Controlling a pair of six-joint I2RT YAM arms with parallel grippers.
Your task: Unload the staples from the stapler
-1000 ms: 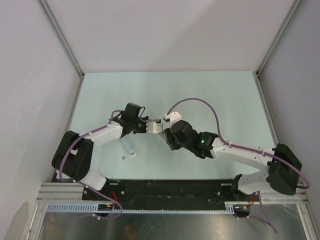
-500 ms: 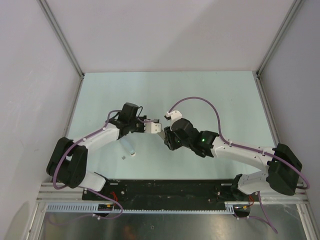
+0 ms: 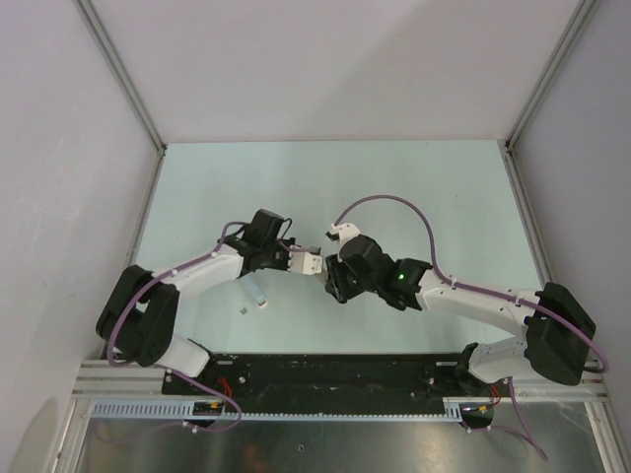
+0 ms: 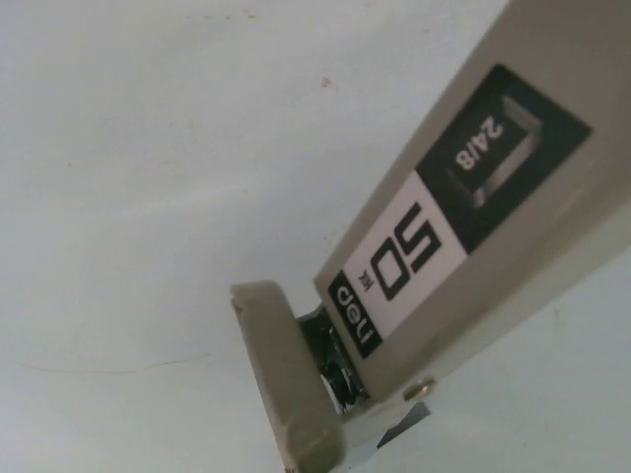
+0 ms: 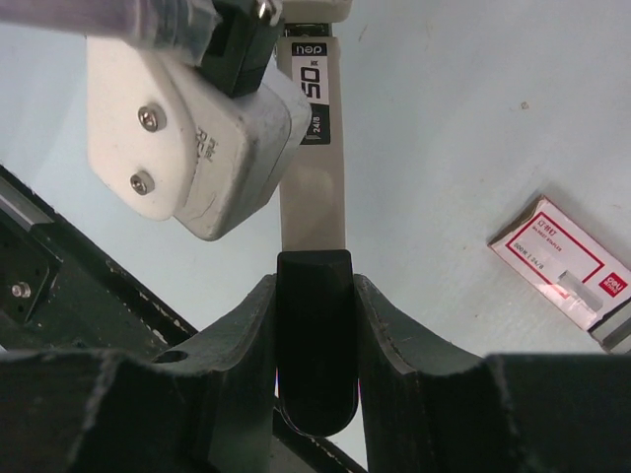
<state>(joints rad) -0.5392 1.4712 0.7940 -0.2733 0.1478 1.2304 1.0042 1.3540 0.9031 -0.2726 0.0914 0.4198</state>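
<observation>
1. Left arm: it reaches from its base at the near left edge toward the table point(image 3: 424, 187) centre, elbow bent. The left gripper point(image 3: 308, 263) points right and meets the far end of the stapler point(image 5: 314, 197).
2. Left pincer: I cannot tell its state, because its fingers are hidden behind its own white housing in the right wrist view and lie outside the left wrist view.
3. Right arm: it sweeps in from the near right, forearm low and wrist turned left.
4. Right gripper point(image 5: 314, 296): it is narrowed onto the stapler's black rear end, with a dark finger pressed against each side.
5. Stapler: it is held off the table between the two grippers at centre. A hinged flap at its front stands ajar over dark metal, and any contents cannot be made out.
6. Pink-and-white box point(image 5: 560, 264): it lies flat on the table, apart from the stapler. Its contents are not visible.
</observation>
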